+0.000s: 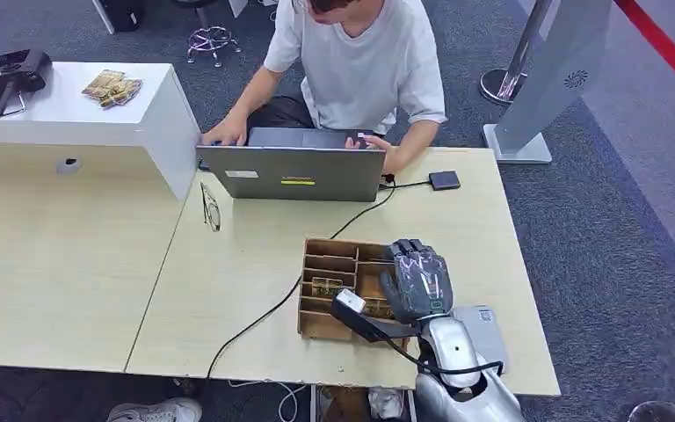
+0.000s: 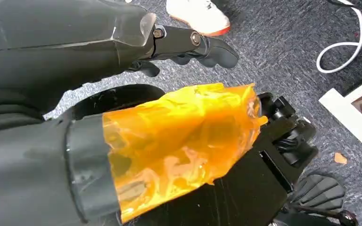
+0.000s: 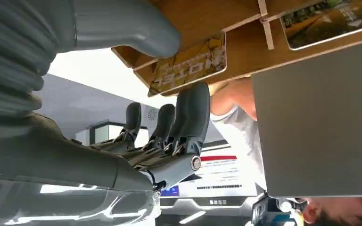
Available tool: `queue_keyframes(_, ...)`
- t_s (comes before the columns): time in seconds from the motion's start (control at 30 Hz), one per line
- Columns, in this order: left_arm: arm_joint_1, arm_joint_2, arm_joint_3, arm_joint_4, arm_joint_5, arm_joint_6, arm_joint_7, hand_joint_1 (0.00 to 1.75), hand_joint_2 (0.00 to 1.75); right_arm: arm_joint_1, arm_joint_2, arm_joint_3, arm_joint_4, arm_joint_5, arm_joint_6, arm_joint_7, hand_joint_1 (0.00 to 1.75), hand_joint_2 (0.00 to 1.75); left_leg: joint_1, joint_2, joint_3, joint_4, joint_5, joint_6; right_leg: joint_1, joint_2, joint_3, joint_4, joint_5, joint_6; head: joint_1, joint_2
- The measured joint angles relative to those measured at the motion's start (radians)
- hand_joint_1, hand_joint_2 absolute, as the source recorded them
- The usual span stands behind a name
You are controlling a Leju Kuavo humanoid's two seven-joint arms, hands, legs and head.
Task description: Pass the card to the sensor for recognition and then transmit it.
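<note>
Right wrist view: card (image 3: 188, 64) upright in wooden organizer (image 3: 207, 19), edge toward right hand (image 3: 169, 136).

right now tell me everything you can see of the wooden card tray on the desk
The wooden card tray is a shallow, light brown box, seemingly plywood, split by thin dividers into compartments. It lies flat on the pale desk, in front of the laptop. Yellowish printed cards lie in some compartments. The right hand hovers over its right side, fingers apart; contact cannot be told. A black cable runs past its left edge.

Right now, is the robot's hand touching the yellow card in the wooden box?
Not touching. The right wrist view shows one of the right hand's fingers near the yellow card's edge.
</note>
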Motion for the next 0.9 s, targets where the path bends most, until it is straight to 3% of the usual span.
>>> queue_keyframes(0.17,0.000,0.000,-0.001,0.000,0.000,0.000,0.000,0.00,0.00,0.000,0.000,0.000,0.008,0.001,0.000,0.002,0.79,1.75,0.000,0.000,0.000,0.000,0.000,0.000,0.000,0.000,0.000,0.000,0.000,0.000,0.000,0.000)
queue_keyframes(0.43,-0.001,0.000,-0.001,0.000,0.000,0.000,0.000,0.00,0.00,-0.001,0.000,0.000,0.016,0.004,0.001,0.006,0.84,1.75,0.000,0.000,0.000,0.000,0.000,0.000,0.000,0.000,0.000,0.000,0.000,0.000,0.000,0.000)
queue_keyframes(0.5,-0.002,0.000,-0.001,0.000,0.002,-0.001,0.000,0.00,0.00,-0.001,0.001,0.000,0.018,0.007,0.001,0.007,1.03,1.75,0.000,0.000,0.000,0.000,0.000,0.000,0.000,0.000,0.000,0.000,0.000,0.000,0.000,0.000)
queue_keyframes(0.53,-0.002,0.000,-0.001,0.000,0.002,-0.002,0.000,0.00,0.00,-0.002,0.001,0.000,0.019,0.008,0.001,0.007,1.03,1.75,0.000,0.000,0.000,0.000,0.000,0.000,0.000,0.000,0.000,0.000,0.000,0.000,0.000,0.000)
queue_keyframes(0.57,-0.002,0.000,-0.001,0.000,0.002,-0.002,0.000,0.00,0.00,-0.002,0.001,0.000,0.021,0.009,0.000,0.007,1.24,1.75,0.000,0.000,0.000,0.000,0.000,0.000,0.000,0.000,0.000,0.000,0.000,0.000,0.000,0.000)
queue_keyframes(0.73,-0.004,0.000,-0.001,0.000,0.003,-0.003,0.000,0.00,0.00,-0.006,0.005,0.000,0.031,0.011,-0.009,0.005,1.27,1.75,0.000,0.000,0.000,0.000,0.000,0.000,0.000,0.000,0.000,0.000,0.000,0.000,0.000,0.000)
queue_keyframes(0.9,-0.005,0.000,-0.001,0.000,0.004,-0.004,0.000,0.00,0.00,-0.006,0.009,0.000,0.036,0.012,-0.017,0.005,1.54,1.75,0.000,0.000,0.000,0.000,0.000,0.000,0.000,0.000,0.000,0.000,0.000,0.000,0.000,0.000)
